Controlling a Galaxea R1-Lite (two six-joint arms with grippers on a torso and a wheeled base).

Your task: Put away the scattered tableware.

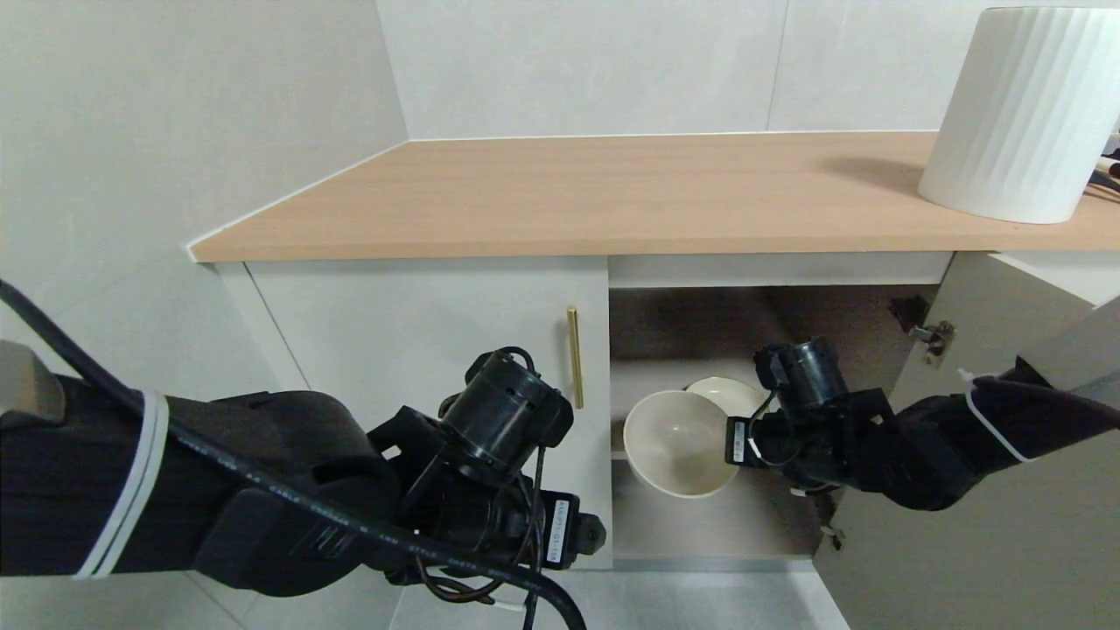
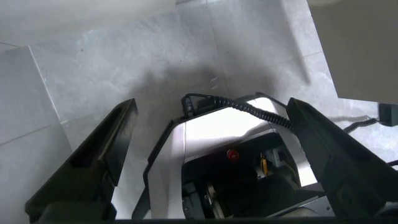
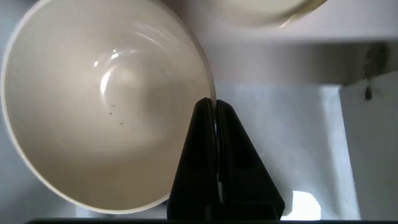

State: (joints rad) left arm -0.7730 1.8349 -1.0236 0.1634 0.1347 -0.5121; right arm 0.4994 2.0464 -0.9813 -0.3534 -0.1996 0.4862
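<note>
Nearest, the left claw hangs spread wide above the floor, holding nothing. Under the table, in the open cabinet, the right claw is clenched on the rim of a cream bowl. It holds the bowl tipped at the front edge of the shelf, just before a second bowl. Glazed ceramic, I judge: stiff, slippery, breakable and fairly heavy for a rim pinch, so it wants a gentle set-down.
</note>
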